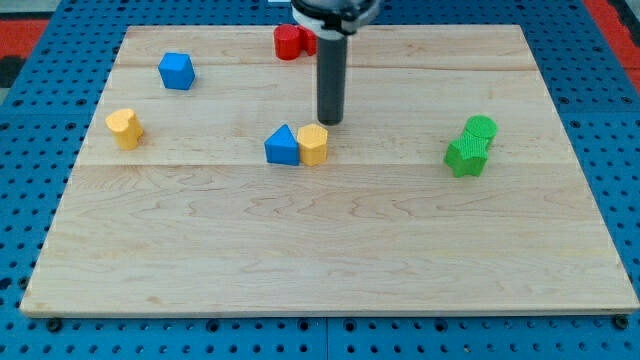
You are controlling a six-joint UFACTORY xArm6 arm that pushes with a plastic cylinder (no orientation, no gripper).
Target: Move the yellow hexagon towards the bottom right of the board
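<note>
The yellow hexagon [313, 144] sits near the middle of the wooden board [330, 250], touching a blue triangular block [282, 146] on its left. My tip [329, 122] stands just above and slightly right of the yellow hexagon in the view, very close to it; whether it touches is not clear. The dark rod rises from there to the view's top.
A blue cube [176, 71] is at the upper left. A yellow heart-like block [125, 128] is at the left. A red block [293, 42] is at the top, partly behind the rod. Two green blocks [472, 146] touch at the right.
</note>
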